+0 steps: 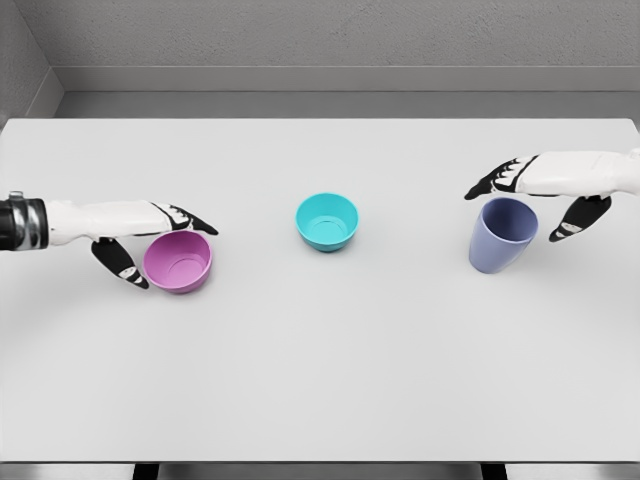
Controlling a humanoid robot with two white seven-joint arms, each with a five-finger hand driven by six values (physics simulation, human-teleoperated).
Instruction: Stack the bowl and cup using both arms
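At the left of the frame, a round pink plastic bowl [179, 262] sits on the flat white table [320, 380], tipped slightly so its opening faces up and toward the camera. The left hand [140, 240] wraps it: black-tipped fingers [190, 219] lie along the upper rim and the thumb curves down the bowl's left side, so the bowl is in its grasp. Near the middle of the frame, well apart from both hands, a small teal plastic bowl [327, 221] stands upright. At the right, a tall lavender plastic cup [502, 235] leans a little, and the right hand [545, 195] is open near it, fingers over the far rim and thumb clear of its right side.
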